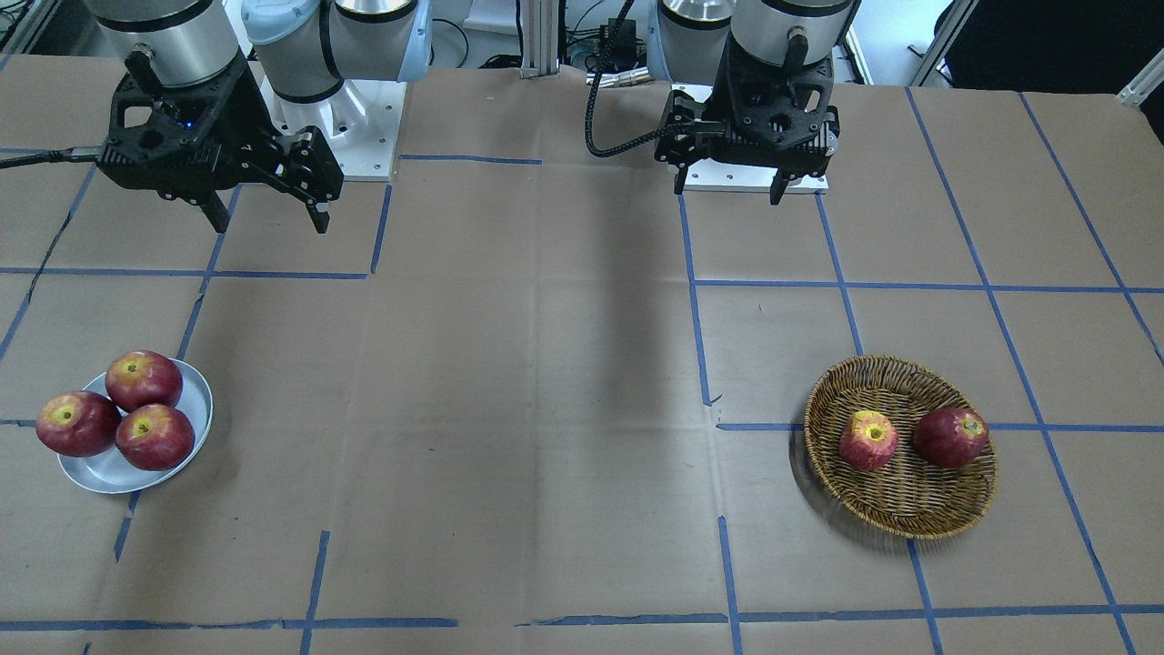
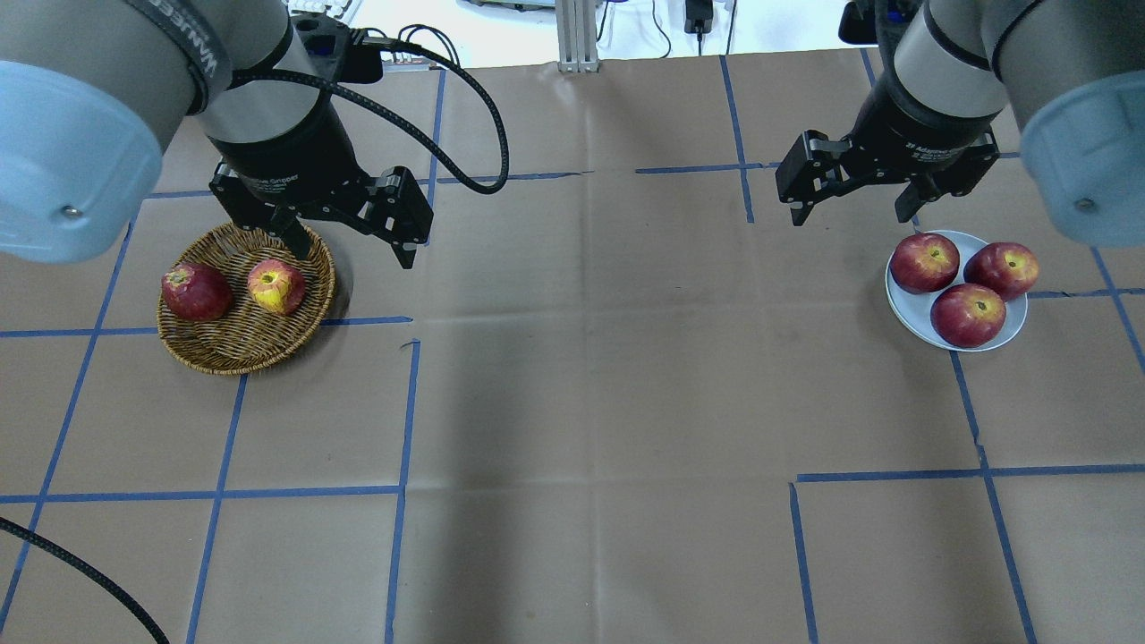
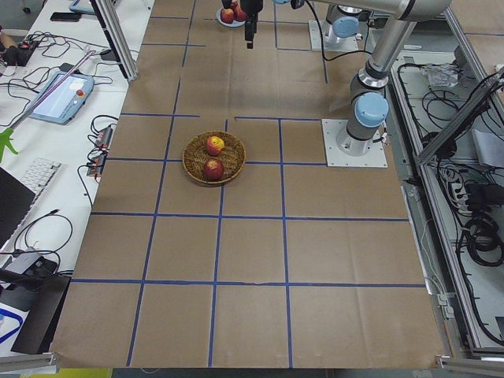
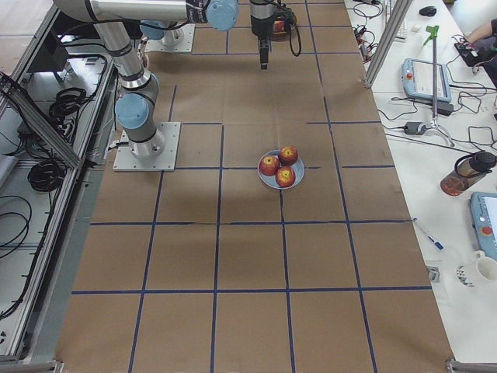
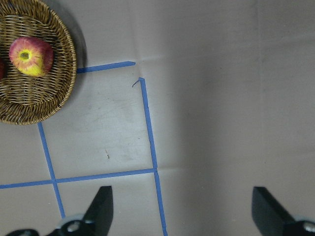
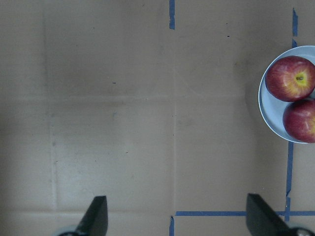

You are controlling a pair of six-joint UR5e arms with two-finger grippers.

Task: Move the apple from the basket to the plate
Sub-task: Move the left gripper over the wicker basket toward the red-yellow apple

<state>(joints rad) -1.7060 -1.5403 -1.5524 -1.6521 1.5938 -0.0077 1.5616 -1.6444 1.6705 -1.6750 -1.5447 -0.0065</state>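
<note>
The apple (image 2: 276,286), the lighter one with a yellow patch around its stem, lies inside the basket (image 2: 241,362) on the robot's left side of the table (image 2: 590,402). It sits in the half of the basket nearer the middle of the table. Just beside it in the same basket lies a darker red apple (image 2: 196,292); whether the two touch cannot be told. The left gripper (image 2: 353,250) hangs in the air above the table with its two fingers spread wide and nothing between them. In the overhead view one finger stands over the far rim of the basket. In the left wrist view the basket and the apple show in the upper left corner, and brown paper with blue tape lines (image 5: 148,128) fills the space between the fingers, so the gripper is not over the apple. The plate (image 2: 903,313) rests well apart, on the robot's right side, and it carries three dark red apples (image 2: 924,263) that are close together. The right gripper (image 2: 852,215) is also wide apart and empty, raised above the table near the plate, toward the middle. In the right wrist view only the edge of the plate with two of its apples appears at the right border.
</note>
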